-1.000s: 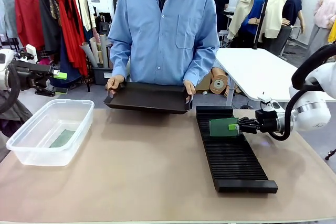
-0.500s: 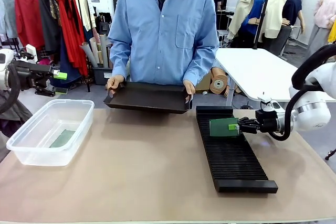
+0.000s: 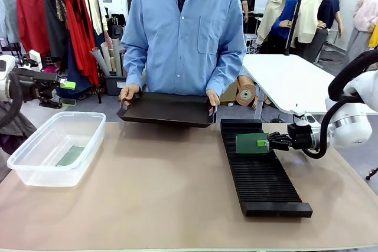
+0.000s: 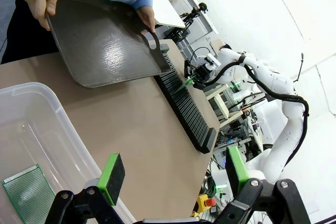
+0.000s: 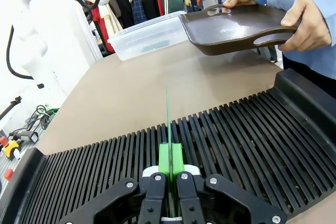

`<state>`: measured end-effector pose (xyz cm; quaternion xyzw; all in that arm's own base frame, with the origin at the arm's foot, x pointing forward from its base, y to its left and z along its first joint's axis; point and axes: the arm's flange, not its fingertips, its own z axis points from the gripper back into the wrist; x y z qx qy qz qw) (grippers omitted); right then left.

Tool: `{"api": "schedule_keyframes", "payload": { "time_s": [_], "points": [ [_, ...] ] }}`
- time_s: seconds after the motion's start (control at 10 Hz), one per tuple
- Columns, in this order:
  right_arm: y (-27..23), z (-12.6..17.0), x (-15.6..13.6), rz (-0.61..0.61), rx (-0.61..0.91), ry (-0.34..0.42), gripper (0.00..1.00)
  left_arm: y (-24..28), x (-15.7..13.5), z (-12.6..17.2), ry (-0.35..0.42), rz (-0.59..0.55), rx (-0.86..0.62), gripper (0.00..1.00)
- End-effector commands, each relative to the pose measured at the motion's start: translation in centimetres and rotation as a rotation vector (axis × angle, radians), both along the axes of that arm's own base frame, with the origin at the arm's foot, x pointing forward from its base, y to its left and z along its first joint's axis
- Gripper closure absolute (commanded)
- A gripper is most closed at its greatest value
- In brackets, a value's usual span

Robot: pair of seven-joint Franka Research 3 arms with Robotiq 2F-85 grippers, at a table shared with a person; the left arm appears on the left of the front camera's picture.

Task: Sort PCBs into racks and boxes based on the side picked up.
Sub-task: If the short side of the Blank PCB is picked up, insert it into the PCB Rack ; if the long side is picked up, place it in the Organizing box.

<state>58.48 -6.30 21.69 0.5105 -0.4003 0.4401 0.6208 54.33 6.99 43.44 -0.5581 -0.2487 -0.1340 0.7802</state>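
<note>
Right gripper [image 3: 270, 141] pinching 1 PCB [image 3: 252, 143] upright on edge over the rack [image 3: 260, 175]. Left gripper [image 4: 173, 174] hanging spread above the box [image 3: 56, 147], where 1 second PCB [image 4: 29, 192] is lying flat. Person holding a black tray [image 3: 167, 110].

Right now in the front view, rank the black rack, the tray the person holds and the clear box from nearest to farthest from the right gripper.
1. Black rack: directly below the right gripper, which holds a PCB over it.
2. Tray: farther left, at the table's far edge, in the person's hands.
3. Clear box: far left of the table.
</note>
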Motion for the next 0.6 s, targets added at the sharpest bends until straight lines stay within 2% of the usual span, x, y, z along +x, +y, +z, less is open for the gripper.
{"api": "schedule_keyframes", "payload": {
  "time_s": [0.0,0.5],
  "points": [
    [-0.17,-1.38,0.52,0.011,-0.019,-0.039,1.00,0.05,-0.07,0.08,-0.001,-0.002,0.007,0.00],
    [-0.55,-1.75,0.70,0.025,0.015,-0.044,1.00,0.05,-0.07,0.08,-0.001,-0.002,0.007,0.00]
  ]
}}
